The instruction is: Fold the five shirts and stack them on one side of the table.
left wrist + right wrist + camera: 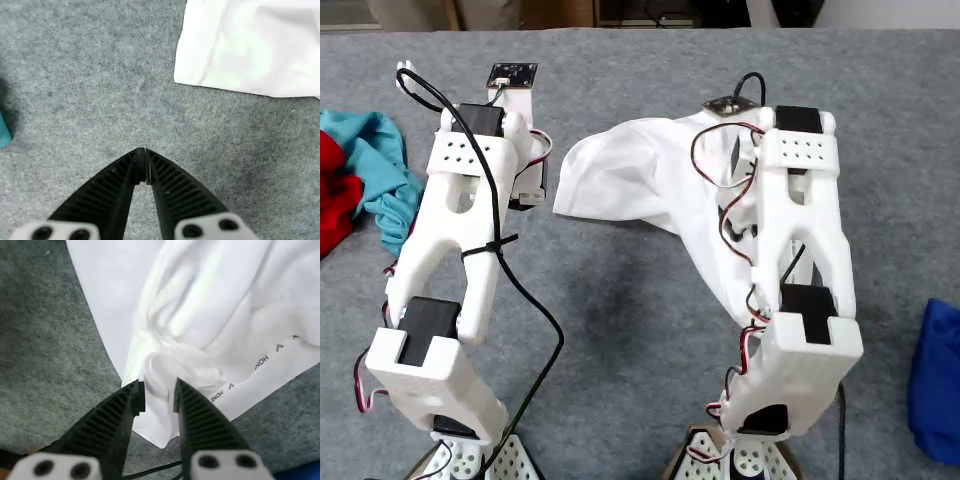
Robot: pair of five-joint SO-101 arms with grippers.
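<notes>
left gripper: jaws closed right down, tips meeting, nothing held. it hangs over bare grey table; the hem of the white shirt lies near the tips but apart from them

right gripper: fingers almost together, and the narrow gap between them is still closing, with a puckered bunch of the white shirt below the tips. creases in the cloth run in toward the tips, but it is not pinched yet

white shirt: rumpled, not folded. in the high view it lies mid-table toward the far side, one lobe spread out between the two arms, the rest trailing back under the right arm toward the near side

left arm: stretched out over the table beside the shirt's lobe, not touching the cloth as far as the high view shows

other shirts:
- teal shirt, crumpled at the left edge of the table; a sliver of it also shows at the edge of the left wrist view
- red shirt, bunched against the teal one, touching it, partly cut by the frame edge
- blue shirt, at the right edge on the near side, well apart from the white shirt
</notes>
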